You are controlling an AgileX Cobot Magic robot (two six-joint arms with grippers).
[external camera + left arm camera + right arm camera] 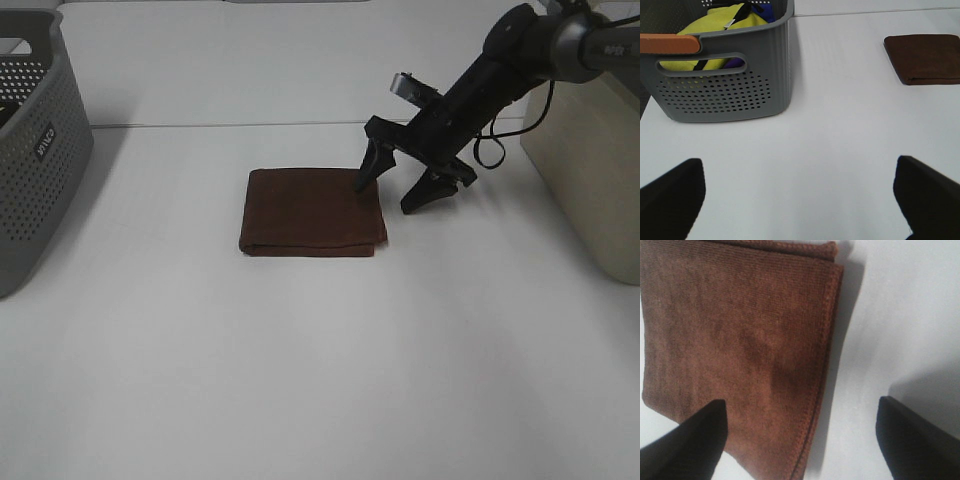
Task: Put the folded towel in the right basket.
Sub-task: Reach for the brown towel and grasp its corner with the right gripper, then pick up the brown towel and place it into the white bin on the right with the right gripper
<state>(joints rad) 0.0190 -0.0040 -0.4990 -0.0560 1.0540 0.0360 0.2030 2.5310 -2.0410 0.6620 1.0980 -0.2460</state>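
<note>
The folded towel, a dark brown one, is lying flat on the white table roughly midway between the two baskets and well apart from both. The right arm is reaching down and across from the right side. The right fingers are standing spread wide open, gripping nothing. One finger is hanging over the towel's far right corner and the other over bare table just beside the towel's right edge, so that edge is lying between them. I cannot tell whether the finger over the cloth is touching it. The right basket, a pale beige one, is sitting at the right edge of the table behind that arm, and its inside is not showing from here. The grey perforated basket is sitting at the far left, and the left wrist view is showing a yellow cloth lying in it. The left fingers are hanging wide open over bare table near the grey basket, holding nothing.
</note>
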